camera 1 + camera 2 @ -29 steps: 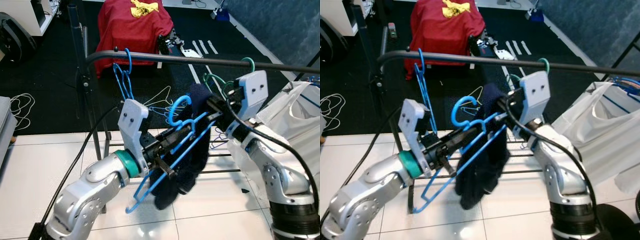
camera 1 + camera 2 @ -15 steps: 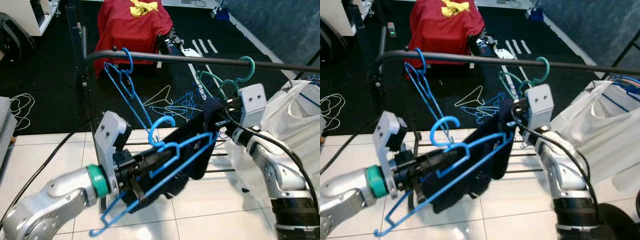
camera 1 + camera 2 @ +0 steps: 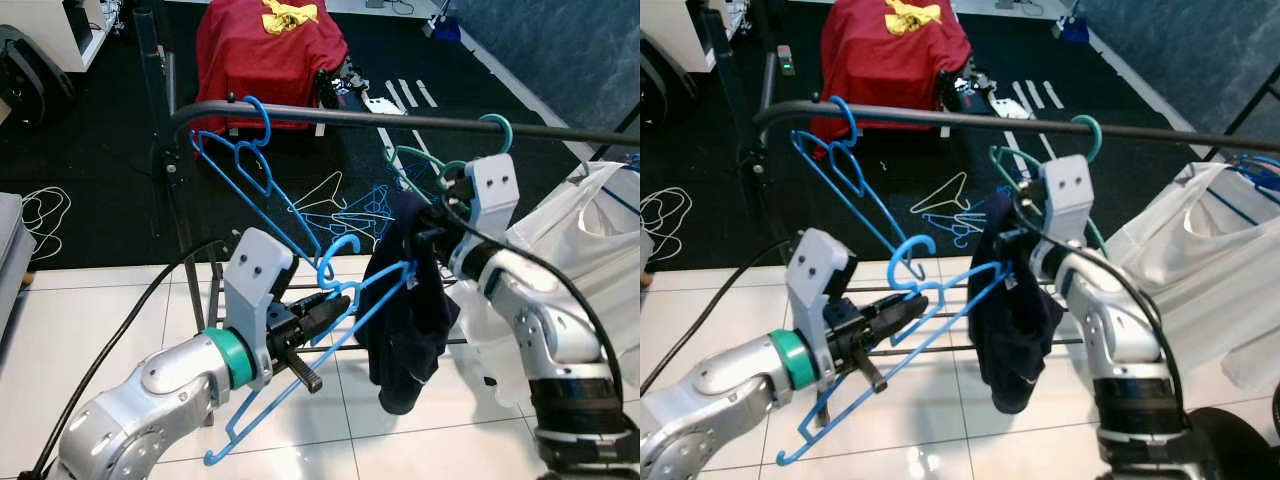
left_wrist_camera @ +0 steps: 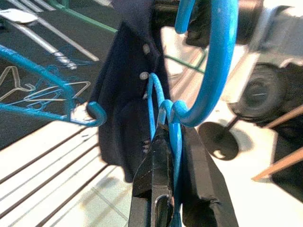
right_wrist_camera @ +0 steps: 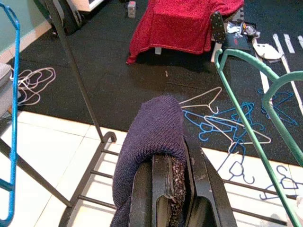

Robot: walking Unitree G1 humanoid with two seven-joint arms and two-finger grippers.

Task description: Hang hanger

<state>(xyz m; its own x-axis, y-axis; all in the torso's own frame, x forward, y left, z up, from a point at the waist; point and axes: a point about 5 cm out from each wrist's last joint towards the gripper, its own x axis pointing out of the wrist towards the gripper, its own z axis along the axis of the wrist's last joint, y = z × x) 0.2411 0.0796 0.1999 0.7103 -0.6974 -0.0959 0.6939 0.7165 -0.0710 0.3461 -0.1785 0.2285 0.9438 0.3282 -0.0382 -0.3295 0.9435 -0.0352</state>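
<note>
Blue plastic hanger sits low, below the dark metal rail, with a dark navy cloth hanging behind its right end. The left gripper is closed tight on the hanger's neck, just under the hook. The right gripper pinches the top of the navy cloth between its fingers. Another blue hanger hangs on the left part of the rail, and a green hanger hangs farther right. A red cloth lies far back on the black floor mat. A white plastic bag is at the right.
</note>
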